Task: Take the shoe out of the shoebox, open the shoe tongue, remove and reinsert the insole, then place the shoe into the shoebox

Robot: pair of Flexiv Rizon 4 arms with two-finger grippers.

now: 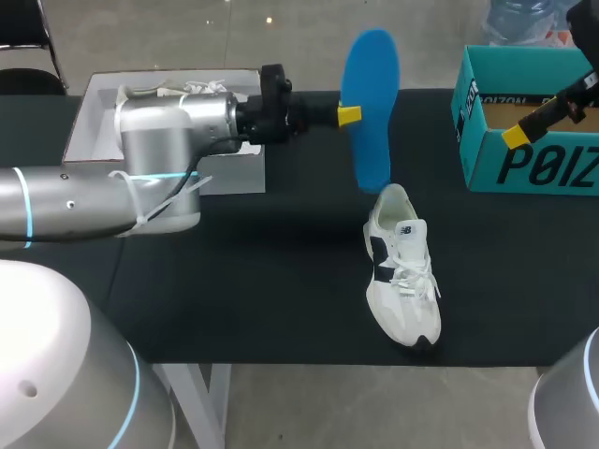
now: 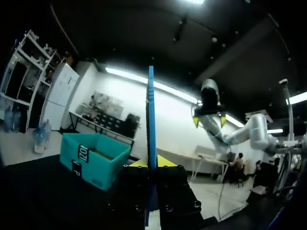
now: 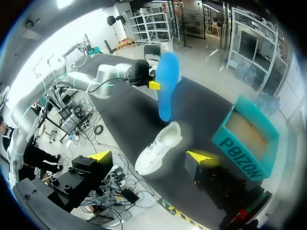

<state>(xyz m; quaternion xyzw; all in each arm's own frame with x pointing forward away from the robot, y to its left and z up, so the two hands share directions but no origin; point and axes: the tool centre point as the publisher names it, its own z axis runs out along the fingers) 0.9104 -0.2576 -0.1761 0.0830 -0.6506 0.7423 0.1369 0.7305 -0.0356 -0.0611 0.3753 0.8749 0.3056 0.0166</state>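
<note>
**Insole hangs over shoe's heel end, L arm has it**

L gripper (image 1: 348, 115) is clamped on the blue insole (image 1: 370, 103), gripped near mid-length. The insole's long axis is near vertical, its lower end just above the heel opening of the shoe (image 1: 401, 267). The shoe lies flat on the table, heel away from the robot, toe toward it. R gripper (image 1: 518, 134) has fingers wide and nothing in them; it's well off from the shoe, over the shoebox (image 1: 529, 164). L arm is nearer.

Count: 1 shoe on the table, 1 insole, 2 boxes.
</note>
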